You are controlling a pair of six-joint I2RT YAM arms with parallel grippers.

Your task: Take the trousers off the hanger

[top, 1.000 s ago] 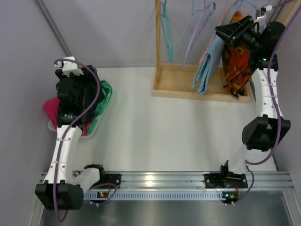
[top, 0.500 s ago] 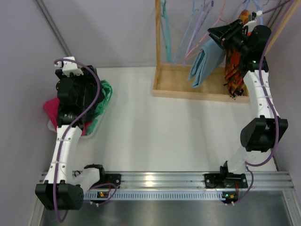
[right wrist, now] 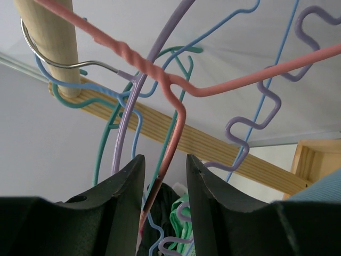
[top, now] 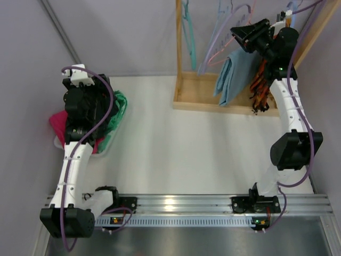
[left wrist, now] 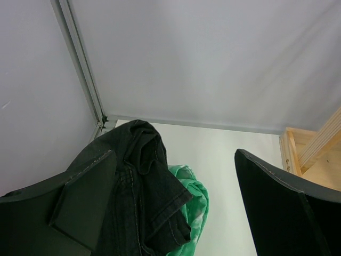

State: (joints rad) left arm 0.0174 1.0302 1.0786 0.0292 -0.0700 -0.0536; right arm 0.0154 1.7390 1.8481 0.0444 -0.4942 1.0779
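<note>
Soft, limp light-blue trousers (top: 232,74) drape the pink wire hanger (right wrist: 176,114); right tool (right wrist: 163,184) closes around its stiff wire; left tool (left wrist: 176,208) spread.

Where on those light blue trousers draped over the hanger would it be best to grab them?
Probably the lower hanging end of the light blue trousers, approached from the open table side on the left. They hang folded over the pink wire hanger, which the right gripper is closing around, with orange clothing crowding their right, so the free end could slide off leftward.
</note>
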